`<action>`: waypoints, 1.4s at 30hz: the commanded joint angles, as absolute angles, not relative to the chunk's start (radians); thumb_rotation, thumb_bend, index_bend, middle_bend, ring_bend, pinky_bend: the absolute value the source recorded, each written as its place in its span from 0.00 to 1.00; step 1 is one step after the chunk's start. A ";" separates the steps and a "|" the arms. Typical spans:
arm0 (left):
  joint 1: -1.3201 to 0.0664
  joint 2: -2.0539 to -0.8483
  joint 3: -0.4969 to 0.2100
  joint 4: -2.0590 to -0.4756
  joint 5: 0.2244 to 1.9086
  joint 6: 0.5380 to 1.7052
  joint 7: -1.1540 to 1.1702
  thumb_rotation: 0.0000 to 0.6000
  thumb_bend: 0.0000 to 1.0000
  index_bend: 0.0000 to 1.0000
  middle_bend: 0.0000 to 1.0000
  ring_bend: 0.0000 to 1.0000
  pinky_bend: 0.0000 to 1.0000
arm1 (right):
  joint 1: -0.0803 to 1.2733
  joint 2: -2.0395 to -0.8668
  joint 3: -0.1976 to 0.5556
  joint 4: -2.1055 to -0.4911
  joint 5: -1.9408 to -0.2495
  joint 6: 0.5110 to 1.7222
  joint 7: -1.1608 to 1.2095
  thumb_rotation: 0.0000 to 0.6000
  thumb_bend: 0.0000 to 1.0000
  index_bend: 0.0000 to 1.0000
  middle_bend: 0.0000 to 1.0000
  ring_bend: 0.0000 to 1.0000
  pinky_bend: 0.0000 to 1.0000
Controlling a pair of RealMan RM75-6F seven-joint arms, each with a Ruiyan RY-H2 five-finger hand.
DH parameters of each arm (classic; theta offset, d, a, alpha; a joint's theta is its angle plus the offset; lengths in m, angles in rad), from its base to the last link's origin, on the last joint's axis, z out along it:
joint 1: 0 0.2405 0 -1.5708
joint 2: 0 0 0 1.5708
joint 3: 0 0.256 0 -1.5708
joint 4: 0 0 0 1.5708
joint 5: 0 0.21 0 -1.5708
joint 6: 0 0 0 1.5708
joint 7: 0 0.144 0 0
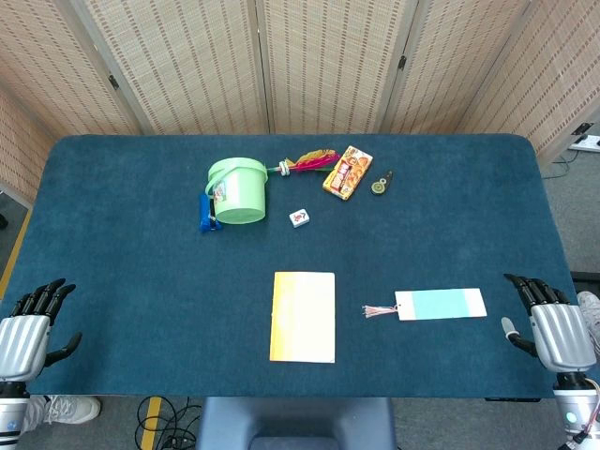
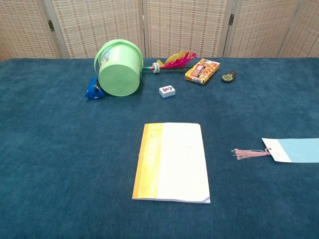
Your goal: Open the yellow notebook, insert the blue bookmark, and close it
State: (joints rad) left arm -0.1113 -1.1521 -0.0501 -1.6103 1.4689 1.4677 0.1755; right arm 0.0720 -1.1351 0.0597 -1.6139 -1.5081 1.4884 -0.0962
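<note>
Head view: both hands sit nearest the lens at the lower corners, left hand (image 1: 33,333) and right hand (image 1: 553,328), each holding nothing, fingers apart, hanging at the counter (image 1: 122,262) edges. Yellow notebook (image 1: 303,317) lies shut, flat, near the front centre, spine to the left. Blue bookmark (image 1: 441,304) lies just right of it, apart, its tassel (image 1: 380,310) pointing toward the notebook. Green bucket (image 1: 238,190), snack box (image 1: 348,172) and small tile (image 1: 300,217) are well behind.

Risks, judged: the cover is thin and lies flush on cloth, so fingers may slide the whole book instead of lifting one cover. The bookmark is flat too; a pinch may drag or crease it.

Chest view: notebook (image 2: 172,162) centre, bookmark (image 2: 294,150) cut off at the right edge. Neither hand shows here, so any grasp near that edge must be checked from the head view.
</note>
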 commanded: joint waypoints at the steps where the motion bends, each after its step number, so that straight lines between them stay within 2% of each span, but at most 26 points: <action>1: -0.112 -1.153 -0.051 -1.609 1.469 1.467 0.176 1.00 0.29 0.19 0.15 0.17 0.23 | 0.074 -1.133 0.060 -1.616 -1.513 1.489 -0.100 1.00 0.27 0.20 0.26 0.22 0.34; 12: -0.108 -1.141 -0.047 -1.618 1.475 1.474 0.170 1.00 0.29 0.19 0.15 0.17 0.23 | 0.070 -1.135 0.053 -1.613 -1.535 1.503 -0.090 1.00 0.27 0.20 0.27 0.22 0.34; 17: -0.106 -1.132 -0.042 -1.627 1.483 1.476 0.170 1.00 0.29 0.19 0.15 0.17 0.23 | 0.104 -1.136 0.044 -1.604 -1.598 1.482 -0.096 1.00 0.27 0.21 0.28 0.24 0.34; 26: -0.097 -1.118 -0.038 -1.636 1.496 1.494 0.157 1.00 0.29 0.19 0.15 0.17 0.23 | 0.264 -1.166 0.037 -1.614 -1.765 1.335 -0.173 1.00 0.27 0.21 0.32 0.29 0.34; 33: -0.082 -1.110 -0.030 -1.632 1.489 1.499 0.147 1.00 0.29 0.19 0.15 0.17 0.23 | 0.397 -1.275 0.040 -1.562 -1.828 1.200 -0.194 1.00 0.24 0.21 0.32 0.29 0.35; 35: -0.079 -1.108 -0.030 -1.632 1.485 1.501 0.145 1.00 0.29 0.19 0.15 0.17 0.23 | 0.426 -1.313 0.035 -1.533 -1.842 1.176 -0.190 1.00 0.21 0.21 0.30 0.23 0.31; 39: -0.073 -1.103 -0.029 -1.631 1.481 1.504 0.140 1.00 0.29 0.19 0.14 0.17 0.23 | 0.479 -1.398 0.024 -1.455 -1.875 1.143 -0.173 1.00 0.16 0.25 0.23 0.07 0.09; 42: -0.071 -1.101 -0.027 -1.631 1.479 1.502 0.137 1.00 0.29 0.19 0.14 0.17 0.23 | 0.516 -1.466 0.013 -1.379 -1.894 1.126 -0.155 1.00 0.16 0.28 0.18 0.01 0.04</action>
